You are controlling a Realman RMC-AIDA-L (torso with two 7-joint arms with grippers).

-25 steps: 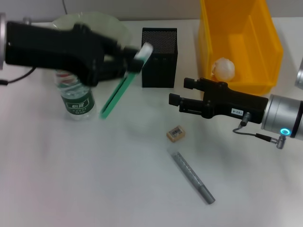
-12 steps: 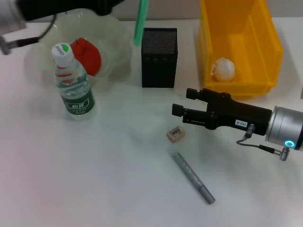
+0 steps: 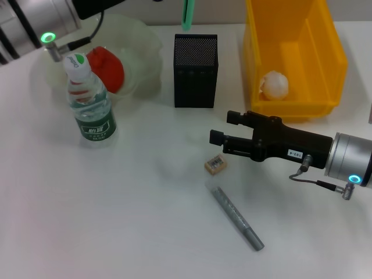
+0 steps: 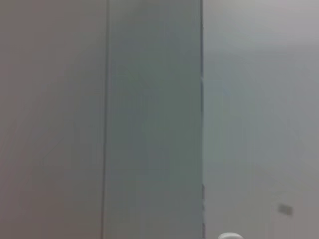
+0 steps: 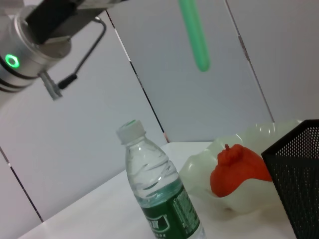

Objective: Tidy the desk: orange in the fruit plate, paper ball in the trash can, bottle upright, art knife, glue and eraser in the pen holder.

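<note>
The mint-green art knife [image 3: 187, 15] [image 5: 194, 35] hangs upright in the air above the black mesh pen holder [image 3: 196, 70] [image 5: 299, 174]. My left arm [image 3: 52, 14] holds it from the side, with the fingers out of frame. The orange [image 3: 107, 67] [image 5: 234, 169] lies in the pale-green fruit plate [image 3: 145, 40] [image 5: 199, 169]. In front of the plate the bottle [image 3: 90, 102] [image 5: 159, 194] stands upright. The paper ball [image 3: 274, 84] sits in the yellow trash can [image 3: 325, 58]. My right gripper [image 3: 224, 129] hovers open just above the eraser [image 3: 215, 164]. The grey glue [image 3: 235, 216] lies nearer the front.
The trash can stands directly right of the pen holder at the back. Bare white desk spreads across the front left. The left wrist view shows only grey wall panels.
My left arm has risen and swung right, carrying the art knife from beside the bottle to above the pen holder, uncovering plate and orange. The right gripper has barely shifted.
</note>
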